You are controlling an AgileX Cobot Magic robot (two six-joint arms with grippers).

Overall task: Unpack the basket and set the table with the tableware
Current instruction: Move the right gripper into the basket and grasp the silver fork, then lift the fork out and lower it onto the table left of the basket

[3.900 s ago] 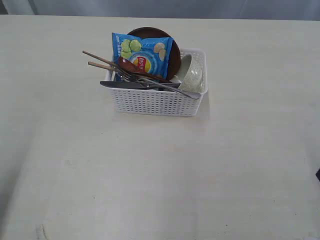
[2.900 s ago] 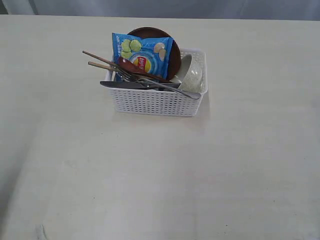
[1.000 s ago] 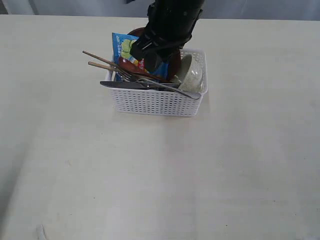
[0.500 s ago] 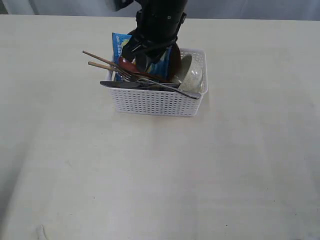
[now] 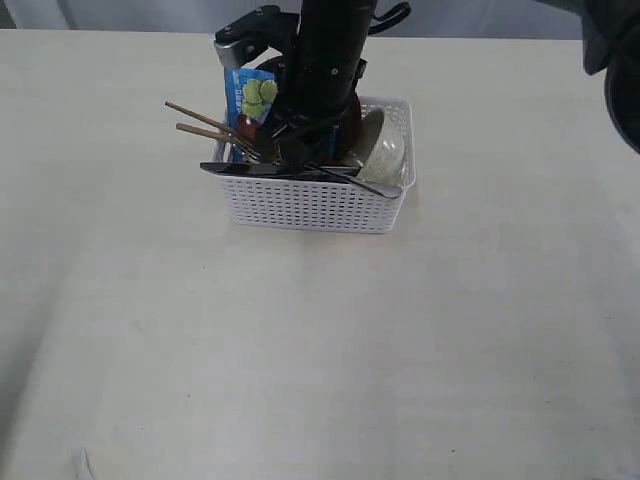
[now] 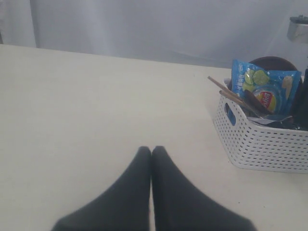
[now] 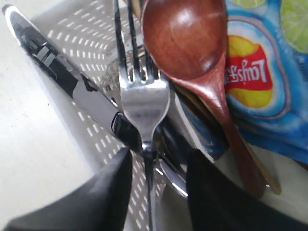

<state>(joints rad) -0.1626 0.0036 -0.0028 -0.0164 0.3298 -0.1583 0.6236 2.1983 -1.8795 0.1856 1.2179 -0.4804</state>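
Observation:
The white basket [image 5: 312,205] stands at the back middle of the table [image 5: 320,340], filled with tableware. My right gripper [image 5: 289,153] reaches down into it from behind. In the right wrist view its jaws [image 7: 156,166] are open and straddle the thin handle of the steel fork [image 7: 143,98], with a gap on each side. Beside the fork lie the reddish-brown spoon [image 7: 192,45] and the knife [image 7: 72,84]. The chopsticks [image 5: 198,121] stick out over the basket's left end. The pale bowl [image 5: 386,150] leans at its right end. My left gripper [image 6: 151,150] is shut and empty, hovering over bare table.
A blue chip bag [image 5: 250,98] stands at the back of the basket in front of the dark brown plate [image 5: 352,118]. The right arm hides much of both. From the left wrist view the basket [image 6: 262,142] lies some way off to one side.
The right arm, absent at first, came in from behind and has dropped lower and forward into the basket, over the cutlery. Nothing in the basket has shifted.

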